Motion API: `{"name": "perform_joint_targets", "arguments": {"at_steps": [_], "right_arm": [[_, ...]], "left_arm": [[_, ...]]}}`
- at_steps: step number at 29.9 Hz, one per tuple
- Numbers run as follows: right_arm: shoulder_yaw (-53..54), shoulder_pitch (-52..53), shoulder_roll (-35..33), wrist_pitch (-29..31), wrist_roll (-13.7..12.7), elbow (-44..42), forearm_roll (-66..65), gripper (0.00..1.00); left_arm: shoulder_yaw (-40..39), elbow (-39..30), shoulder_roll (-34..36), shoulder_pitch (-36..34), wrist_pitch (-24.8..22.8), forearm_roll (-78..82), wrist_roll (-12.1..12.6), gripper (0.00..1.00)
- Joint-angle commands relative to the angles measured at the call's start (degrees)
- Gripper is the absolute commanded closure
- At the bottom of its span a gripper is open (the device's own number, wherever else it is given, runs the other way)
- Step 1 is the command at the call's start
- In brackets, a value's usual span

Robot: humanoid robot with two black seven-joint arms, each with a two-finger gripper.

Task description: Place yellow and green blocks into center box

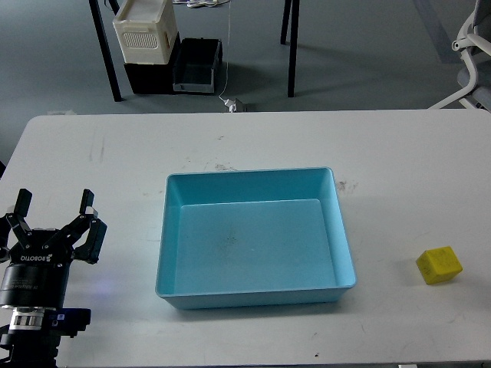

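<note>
The left hand [54,211] is wide open over the tabletop [115,153]. The yellow block [439,265] lies right of the empty box [255,299]; better the right arm takes it.

1. Light: bright, even, diffuse, from above; no hard-edged shadows.
2. Table [253,146]: white, near washed out; faint scuffs still legible.
3. Tray [173,230]: soft shadow inside its left wall; mild sheen on the floor.
4. Yellow block [439,265]: slight soft shadow at its base.
5. Left gripper [54,218]: dark, detail legible; bluish glow on the table beside it.
6. Focus: sharp throughout; no motion blur.
</note>
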Motion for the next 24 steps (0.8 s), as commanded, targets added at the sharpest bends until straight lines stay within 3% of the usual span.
{"name": "perform_joint_targets", "arguments": {"at_steps": [1, 8, 12, 19, 24], "right_arm": [[-0.4, 1.8, -0.2, -0.6, 0.1, -1.3, 0.0, 0.00], [-6.8, 1.8, -8.4, -0.7, -0.3, -2.4, 0.0, 0.00], [-9.8, 3.3, -17.5, -1.4, -0.3, -2.4, -0.3, 0.00], [-21.9, 14.6, -32.9, -2.3, -0.7, -2.6, -3.1, 0.00], [-30.8, 25.4, -38.0, -2.3, -4.8, -2.6, -12.5, 0.00]], "left_arm": [[-0.3, 0.0, 0.0, -0.1, 0.0, 0.0, -0.1, 0.00], [-0.8, 0.0, 0.0, -0.3, 0.0, 0.0, -0.2, 0.00], [-1.3, -0.1, 0.0, -0.5, 0.0, 0.0, -0.2, 0.00], [-1.4, -0.1, 0.0, -0.8, 0.0, 0.0, -0.4, 0.00], [-1.3, -0.1, 0.0, -0.9, 0.0, -0.1, -2.4, 0.00]]}}
